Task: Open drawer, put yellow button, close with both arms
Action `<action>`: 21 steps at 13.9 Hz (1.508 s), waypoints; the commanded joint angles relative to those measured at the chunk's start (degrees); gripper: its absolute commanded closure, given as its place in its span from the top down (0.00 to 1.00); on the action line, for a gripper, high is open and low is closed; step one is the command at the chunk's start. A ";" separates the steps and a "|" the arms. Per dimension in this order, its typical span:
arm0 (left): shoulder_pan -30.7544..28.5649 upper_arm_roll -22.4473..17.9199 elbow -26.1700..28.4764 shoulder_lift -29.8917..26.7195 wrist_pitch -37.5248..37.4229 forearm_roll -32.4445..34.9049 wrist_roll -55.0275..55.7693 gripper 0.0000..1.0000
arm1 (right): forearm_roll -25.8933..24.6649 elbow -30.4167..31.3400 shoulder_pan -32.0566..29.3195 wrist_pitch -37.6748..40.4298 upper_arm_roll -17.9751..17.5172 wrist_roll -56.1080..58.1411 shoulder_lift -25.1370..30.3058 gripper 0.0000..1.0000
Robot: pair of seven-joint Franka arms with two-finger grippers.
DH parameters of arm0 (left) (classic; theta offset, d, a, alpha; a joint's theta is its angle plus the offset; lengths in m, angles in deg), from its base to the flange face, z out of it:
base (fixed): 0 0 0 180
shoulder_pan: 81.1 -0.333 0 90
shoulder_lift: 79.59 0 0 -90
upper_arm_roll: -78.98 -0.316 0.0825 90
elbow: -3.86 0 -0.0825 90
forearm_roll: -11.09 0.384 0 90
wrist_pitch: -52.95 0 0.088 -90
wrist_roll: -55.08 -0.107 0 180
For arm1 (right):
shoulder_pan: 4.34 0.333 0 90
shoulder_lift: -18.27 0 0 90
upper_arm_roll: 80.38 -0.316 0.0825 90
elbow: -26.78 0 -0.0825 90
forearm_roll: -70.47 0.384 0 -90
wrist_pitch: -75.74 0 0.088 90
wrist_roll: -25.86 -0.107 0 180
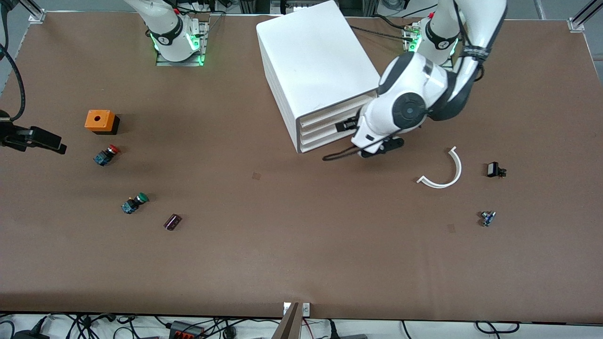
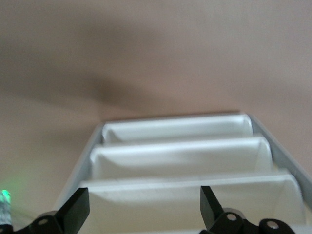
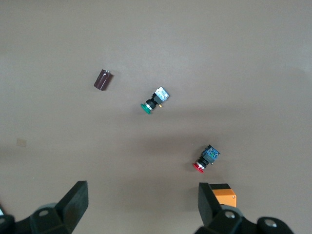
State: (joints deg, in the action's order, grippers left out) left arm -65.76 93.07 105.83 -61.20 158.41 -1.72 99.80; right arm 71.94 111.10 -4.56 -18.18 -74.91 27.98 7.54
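Observation:
The white drawer cabinet (image 1: pixel 315 66) stands near the robots' bases, and its three stacked drawers (image 1: pixel 325 127) look shut. My left gripper (image 1: pixel 347 126) is right in front of those drawer fronts (image 2: pixel 175 156). In the left wrist view the left gripper (image 2: pixel 144 195) is open, its black fingertips (image 2: pixel 78 202) wide apart with nothing between them. My right gripper (image 1: pixel 52 143) hovers over the right arm's end of the table. In the right wrist view the right gripper (image 3: pixel 141 187) is open and empty above the table. The yellow button is out of view.
An orange box (image 1: pixel 99 120) (image 3: pixel 225 194), a red-capped button (image 1: pixel 107 154) (image 3: pixel 205 159), a green-capped button (image 1: pixel 135 202) (image 3: pixel 155 101) and a dark cylinder (image 1: pixel 172 221) (image 3: pixel 103 80) lie toward the right arm's end. A white curved strip (image 1: pixel 445 172) and two small parts (image 1: pixel 494 169) (image 1: pixel 487 218) lie toward the left arm's end.

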 commanded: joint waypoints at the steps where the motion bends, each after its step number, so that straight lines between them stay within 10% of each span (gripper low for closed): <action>1: -2.33 -0.12 -5.27 0.76 -1.93 11.18 -0.34 1.00 | -1.99 8.13 -0.40 -3.72 -1.07 0.78 5.62 1.00; 4: -4.51 -0.12 -11.07 1.12 -7.17 21.32 -4.61 1.00 | -1.65 9.11 0.13 -2.59 -1.08 0.35 6.69 1.00; 11: -17.60 -1.35 -17.33 -2.38 -17.92 20.99 -38.08 1.00 | -2.26 9.11 0.39 -2.41 -1.08 0.52 7.04 1.00; 15: -12.99 -16.08 -10.95 -11.94 -14.78 11.23 -52.15 1.00 | -2.17 9.11 0.31 -1.88 -1.08 0.17 6.95 1.00; 18: -12.34 -17.87 2.06 -22.59 -0.38 11.58 -54.03 1.00 | -2.17 9.02 0.39 -1.71 -1.08 0.26 6.95 1.00; 21: -12.52 -17.96 2.88 -22.43 0.36 11.58 -53.86 1.00 | -2.17 9.02 0.31 -1.70 -1.08 0.79 6.95 1.00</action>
State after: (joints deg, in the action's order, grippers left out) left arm -79.23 76.10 105.30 -82.07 156.57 10.54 47.17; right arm 70.49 118.48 -4.18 -19.99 -75.66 28.15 12.80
